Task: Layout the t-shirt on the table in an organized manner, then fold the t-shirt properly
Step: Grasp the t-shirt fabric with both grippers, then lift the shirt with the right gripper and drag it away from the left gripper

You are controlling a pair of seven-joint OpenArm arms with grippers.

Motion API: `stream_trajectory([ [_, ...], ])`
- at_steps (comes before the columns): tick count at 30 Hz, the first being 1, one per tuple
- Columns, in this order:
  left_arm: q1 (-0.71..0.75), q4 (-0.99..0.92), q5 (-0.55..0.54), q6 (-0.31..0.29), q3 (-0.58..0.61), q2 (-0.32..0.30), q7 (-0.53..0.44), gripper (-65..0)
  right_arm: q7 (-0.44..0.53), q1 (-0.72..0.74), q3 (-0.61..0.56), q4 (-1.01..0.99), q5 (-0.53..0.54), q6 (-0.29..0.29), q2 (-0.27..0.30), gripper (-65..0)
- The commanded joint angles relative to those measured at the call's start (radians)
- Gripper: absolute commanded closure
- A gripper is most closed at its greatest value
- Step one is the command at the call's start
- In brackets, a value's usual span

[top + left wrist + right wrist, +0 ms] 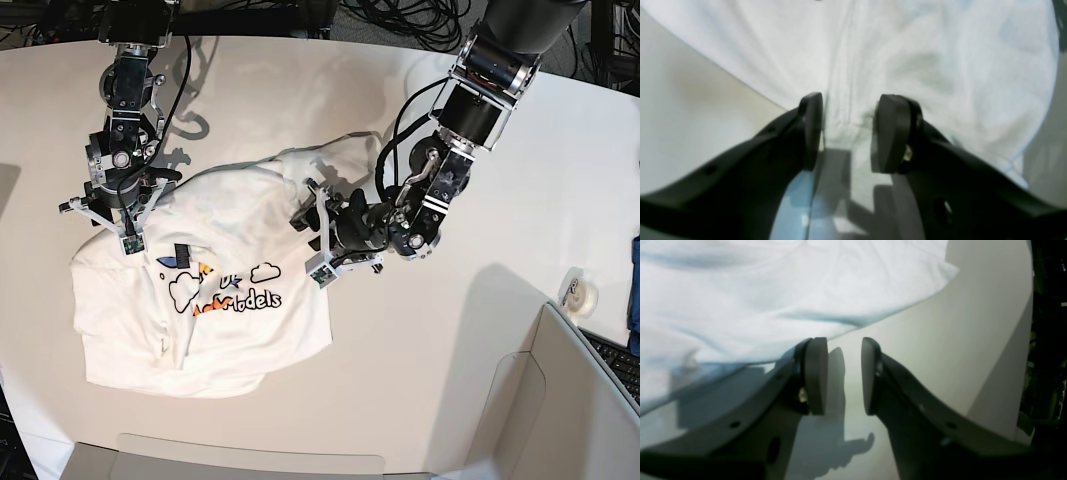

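The white t-shirt (230, 310) lies rumpled on the table (400, 100), print side up, with coloured lettering and clouds showing. My left gripper (318, 243) is at the shirt's right-hand edge. In the left wrist view it (850, 100) is open and straddles a raised crease of the shirt (907, 50), with bare table (690, 116) to one side. My right gripper (100, 228) is at the shirt's upper left corner. Up close it (843, 343) is open over bare table (940, 340), just off the edge of the shirt (756, 290), with nothing between its fingers.
A small white tape roll (580, 295) sits at the right of the table. A dark blue cloth (635, 280) shows at the right edge. A grey panel (560, 400) with a keyboard (615, 360) fills the lower right corner. Cables (400, 20) lie beyond the far edge.
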Motion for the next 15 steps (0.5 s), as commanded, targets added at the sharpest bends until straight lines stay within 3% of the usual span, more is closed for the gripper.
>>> stream_trajectory([
  [1,-0.004,0.035,-0.002,-0.004,0.001,0.0,0.022,-26.2,0.014,0.02,0.002,0.019,-0.006,-0.005,0.0,-17.6],
  [8,0.08,0.21,0.001,-0.001,0.001,0.0,0.056,-25.2,0.012,0.018,0.002,0.02,-0.006,-0.005,-0.025,-17.6],
  [15,0.088,0.311,-0.001,0.002,0.0,0.002,0.114,-15.9,0.012,0.006,-0.003,0.02,-0.006,-0.005,-0.062,-17.6],
])
